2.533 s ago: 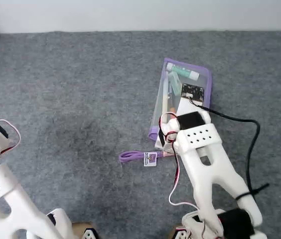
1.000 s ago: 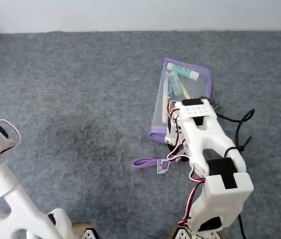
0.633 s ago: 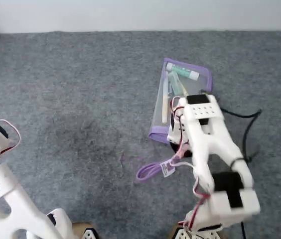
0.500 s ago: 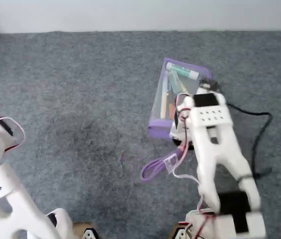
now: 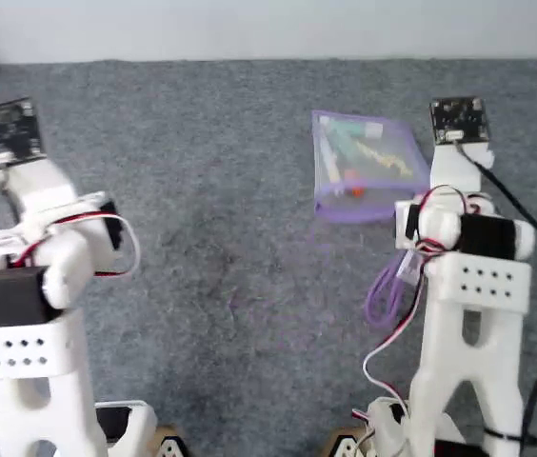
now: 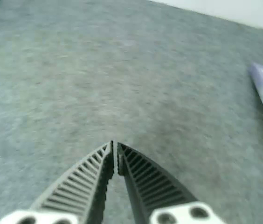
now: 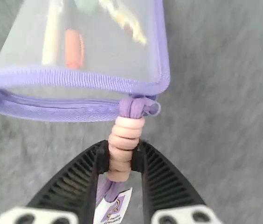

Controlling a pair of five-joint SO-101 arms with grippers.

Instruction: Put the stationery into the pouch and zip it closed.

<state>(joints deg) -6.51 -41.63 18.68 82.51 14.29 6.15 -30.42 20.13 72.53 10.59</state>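
A grey felt-like tabletop (image 5: 202, 190) seen from above, with two white robot arms. A clear pouch (image 5: 368, 176) with purple trim lay toward the far side, just in front of the right arm (image 5: 473, 286). The stationery (image 5: 362, 157), several pens and an orange marker (image 7: 73, 49), showed through its clear wall, inside the pouch.

The right jaws were closed partway on a peach ribbed zip pull (image 7: 122, 135), which was knotted to the pouch's near corner. A purple strap loop (image 5: 386, 290) and a small paper tag (image 7: 113, 210) hung below the pull. The purple zip edge (image 7: 57, 102) looked shut along the length in view, though whether it was closed to the very end could not be told.

The left arm (image 5: 35, 276) stood well apart on the other side, its jaws pressed together on nothing above bare tabletop.

The step in hand appeared to be lifting the pouch by its zip pull. Doing it well likely meant raising the pull steadily, with a firm squeeze so the ribbed pull did not slip. Nothing pinned the light pouch, so it might swing as it rose; bracing its far end with the left jaws would help.
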